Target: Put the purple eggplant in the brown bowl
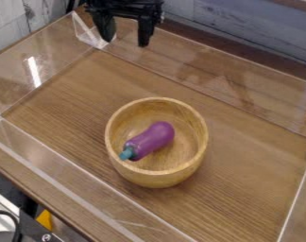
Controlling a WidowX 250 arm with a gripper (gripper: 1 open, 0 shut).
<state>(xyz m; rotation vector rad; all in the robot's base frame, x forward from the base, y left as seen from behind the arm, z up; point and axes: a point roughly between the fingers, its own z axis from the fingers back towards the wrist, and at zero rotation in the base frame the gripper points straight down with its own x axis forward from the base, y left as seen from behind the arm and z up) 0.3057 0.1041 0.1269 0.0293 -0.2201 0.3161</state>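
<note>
The purple eggplant (149,140) lies inside the brown bowl (191,121), its teal stem cap pointing to the lower left. The bowl sits on the wooden table a little right of centre. My gripper (126,36) hangs at the top of the view, well above and left of the bowl, black fingers (105,30) pointing down and spread apart. It is open with nothing between its fingers.
A clear plastic barrier (42,71) lines the table's left side and front edge (80,203). A pale wall (244,24) runs behind the table at the top right. Bare wooden tabletop (93,95) surrounds the bowl.
</note>
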